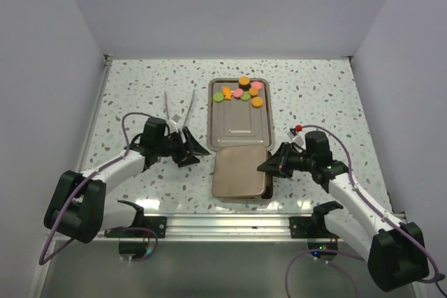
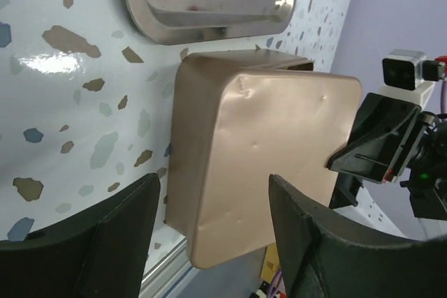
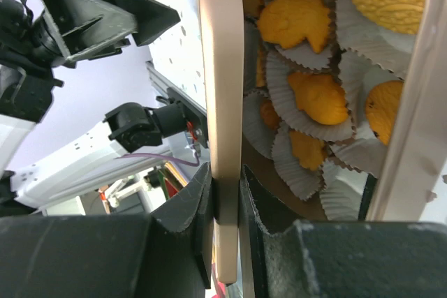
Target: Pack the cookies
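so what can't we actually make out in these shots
Top view: what lies under the lid.
Right wrist view: how many cookies are packed; the lid rim and frame edges cut them off.
Left wrist view: the tray is cut by the top edge, its far end unseen.
Top view: the right gripper's hold, too small.

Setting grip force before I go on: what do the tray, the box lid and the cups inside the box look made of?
Tray: metal, probably steel, silvery and glossy, with sharp reflections and a pressed rim. Lid: thin sheet metal with a satin bronze-pink finish; small dents show in the left wrist view. Cups: pale paper, judging by their matte, pleated walls.
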